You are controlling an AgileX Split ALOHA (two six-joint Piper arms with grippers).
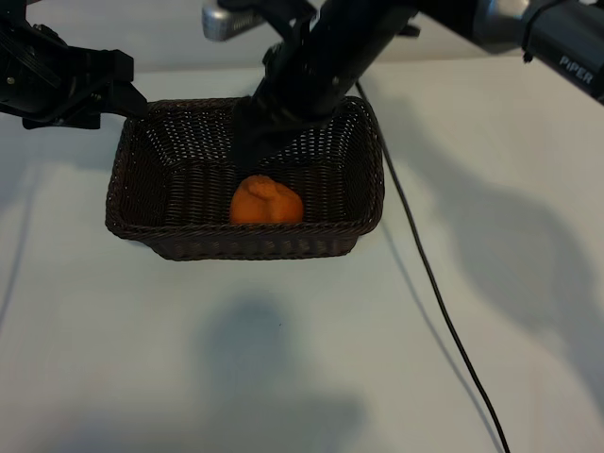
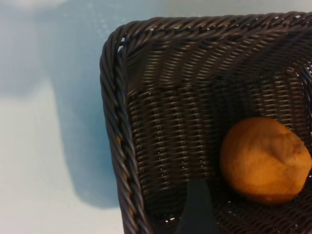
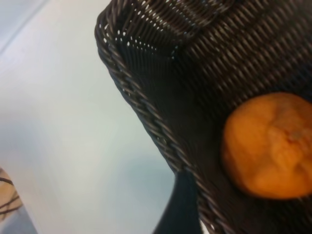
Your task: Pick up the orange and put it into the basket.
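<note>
The orange (image 1: 267, 202) lies on the floor of the dark wicker basket (image 1: 255, 247), near its front wall, with nothing touching it. My right gripper (image 1: 253, 142) hangs open just above and behind it, inside the basket's outline. In the right wrist view one dark finger (image 3: 180, 204) crosses the braided rim (image 3: 141, 105), and the orange (image 3: 270, 145) sits apart from it. My left gripper (image 1: 118, 90) hovers at the basket's back left corner. One of its fingers (image 2: 197, 209) shows over the basket floor, beside the orange (image 2: 264, 160) and the rim (image 2: 114, 122).
A black cable (image 1: 425, 274) runs across the white table from the right arm, past the basket's right side, down to the front edge. The right arm's body (image 1: 528, 28) spans the top of the exterior view.
</note>
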